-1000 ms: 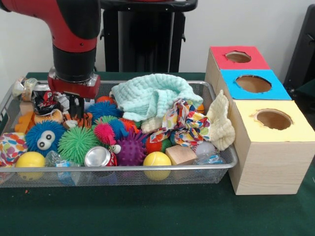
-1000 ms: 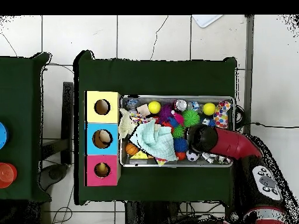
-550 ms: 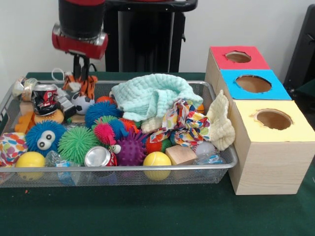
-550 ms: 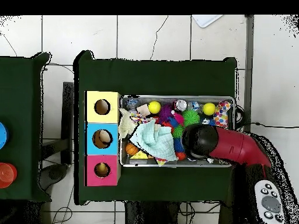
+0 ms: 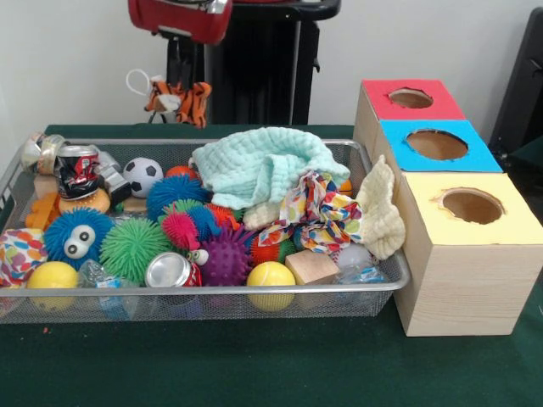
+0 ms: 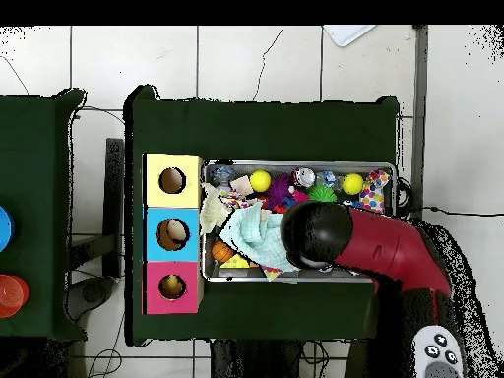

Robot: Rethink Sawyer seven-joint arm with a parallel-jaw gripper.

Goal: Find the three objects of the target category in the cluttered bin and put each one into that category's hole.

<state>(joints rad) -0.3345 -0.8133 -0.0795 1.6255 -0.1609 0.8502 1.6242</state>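
— Nearest: the cluttered bin [image 5: 212, 294], spiky balls [image 5: 134, 248], cloths and other things. Any plush?
— Tiger plush [image 5: 176, 97] hangs over its far rim, apparently pinched by the gripper [image 5: 185, 78]. It looks soft and light, so grip the body. The red box's hole [image 5: 411, 97] is well apart.

The Sawyer arm [image 6: 394, 251] presents a glossy red shell over its main link in the overhead view, capped by a rounded black joint housing [image 6: 317, 234]. Toward the base the body turns black, and a grey oval control panel [image 6: 439, 354] carries several small round buttons. In the front view, a red curved casing [image 5: 180, 17] with a pale grey band along its lower edge shows at the top, in front of the black pedestal column [image 5: 254, 68].
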